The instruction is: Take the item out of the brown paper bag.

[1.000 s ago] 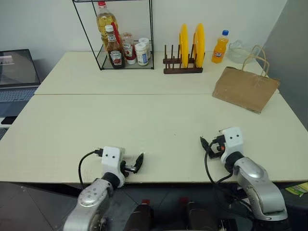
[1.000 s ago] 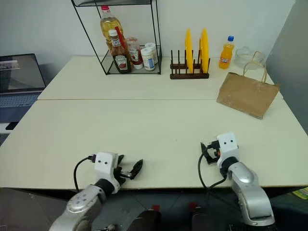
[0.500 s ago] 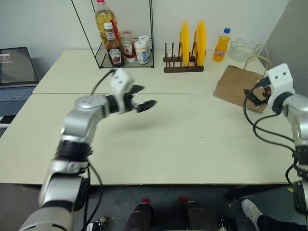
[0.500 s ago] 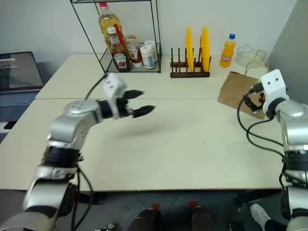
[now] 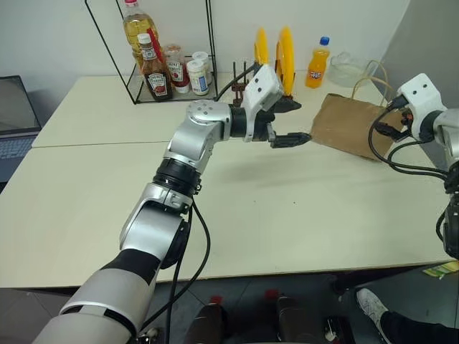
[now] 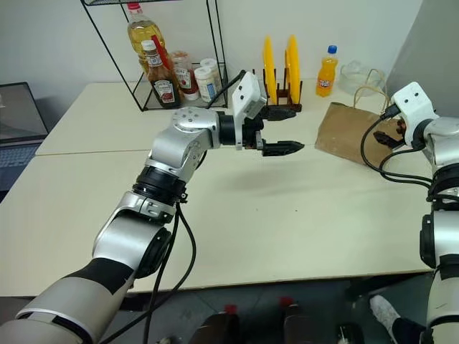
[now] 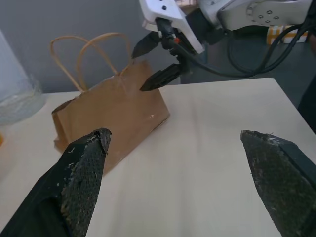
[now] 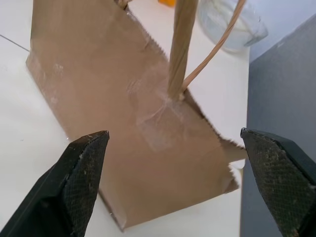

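Both grippers closing on bag, jaws wide, empty.
We judge the right gripper (image 6: 396,136) nearer the bag (image 5: 351,127); left gripper (image 5: 292,122) is still well short of it.

bare table (image 5: 287,201) lies open up to the brown paper bag (image 5: 348,127); plate rack (image 5: 276,57) and bottle (image 5: 315,63) stand behind.

Brown paper bag (image 8: 143,128) matt, creased kraft; table (image 5: 287,208) smooth matt.
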